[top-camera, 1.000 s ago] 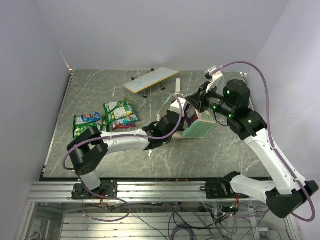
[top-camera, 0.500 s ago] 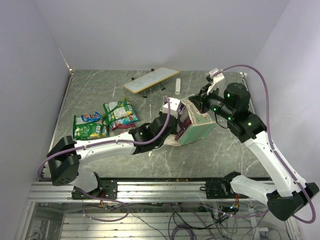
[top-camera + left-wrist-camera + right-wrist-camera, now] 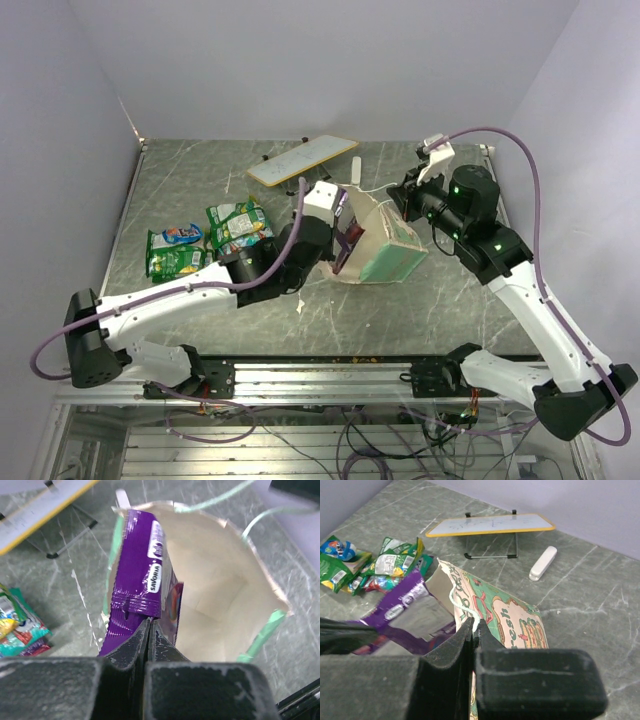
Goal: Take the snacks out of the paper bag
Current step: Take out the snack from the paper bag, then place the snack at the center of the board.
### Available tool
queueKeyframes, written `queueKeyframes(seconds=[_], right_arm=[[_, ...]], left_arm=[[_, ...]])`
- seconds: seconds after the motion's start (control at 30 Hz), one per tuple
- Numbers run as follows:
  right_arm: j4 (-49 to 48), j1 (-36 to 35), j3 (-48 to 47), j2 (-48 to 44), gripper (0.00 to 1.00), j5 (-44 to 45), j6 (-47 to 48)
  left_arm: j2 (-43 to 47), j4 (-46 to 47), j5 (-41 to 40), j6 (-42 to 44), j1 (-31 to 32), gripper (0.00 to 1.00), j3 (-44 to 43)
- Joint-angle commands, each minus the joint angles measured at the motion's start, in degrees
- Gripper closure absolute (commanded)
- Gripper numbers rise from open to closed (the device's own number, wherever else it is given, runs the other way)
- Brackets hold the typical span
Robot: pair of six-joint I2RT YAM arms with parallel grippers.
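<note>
Purple packet (image 3: 142, 577) clamped in left hand (image 3: 149, 626), at paper bag (image 3: 212, 575) mouth

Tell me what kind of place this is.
Probably a robotics lab test cell, not a home: a left arm and right arm bolted to an aluminium rail at the table edge, plain white walls boxing it in, loose cables hanging underneath.

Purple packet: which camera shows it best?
Left wrist view: the purple packet sits close and large, label visible, pinched by the left tool. Right wrist shows a glare-washed part; top view, just a sliver.
</note>
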State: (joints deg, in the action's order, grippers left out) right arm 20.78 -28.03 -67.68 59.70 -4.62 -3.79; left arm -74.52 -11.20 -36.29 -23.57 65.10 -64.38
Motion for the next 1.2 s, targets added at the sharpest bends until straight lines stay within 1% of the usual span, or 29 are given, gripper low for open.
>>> queueKeyframes(seconds=[0.0,0.2,0.4,0.47,0.57,0.63,0.93,1.07,1.17], right_arm=[[-1.31,0.17,-0.35,0.65,1.0,3.16,0.37],[-1.69,0.17,-0.54,1.51,1.0,3.48,-0.23],[-0.45,0.17,-1.09,2.24,1.0,3.5,-0.34],[0.07,0.17,-0.82,1.76,1.0,4.03,-0.34],[1.27,0.17,-0.29,0.92,1.0,4.64,-0.03],[2.29,0.17,-0.04,0.27,1.0,4.93,0.22],[5.35,0.17,0.98,-2.41,1.0,5.09,0.87],[6.22,0.17,0.67,-2.98,1.0,5.09,1.19],[6.72,0.17,0.41,-3.42,1.0,5.26,1.57]], left_arm=[[2.99,-5.8,-5.5,1.3,0.29,0.93,-8.01],[4.25,-12.11,-9.7,1.11,0.29,0.93,-14.46],[2.98,-20.11,-14.32,0.21,0.02,0.93,-22.44],[2.58,-22.33,-14.29,-0.32,-0.95,0.93,-24.44],[2.16,-25.86,-10.05,-2.46,-5.47,0.93,-27.31],[2.62,-26.3,-6.93,-3.26,-8.66,0.93,-28.32],[2.23,-24.73,-1.35,-0.99,-20.85,0.93,-29.44],[0.53,-24.99,-0.57,-1.12,-24.47,0.93,-29.15],[-0.46,-22.63,2.04,-1.04,-27.66,0.93,-27.8]])
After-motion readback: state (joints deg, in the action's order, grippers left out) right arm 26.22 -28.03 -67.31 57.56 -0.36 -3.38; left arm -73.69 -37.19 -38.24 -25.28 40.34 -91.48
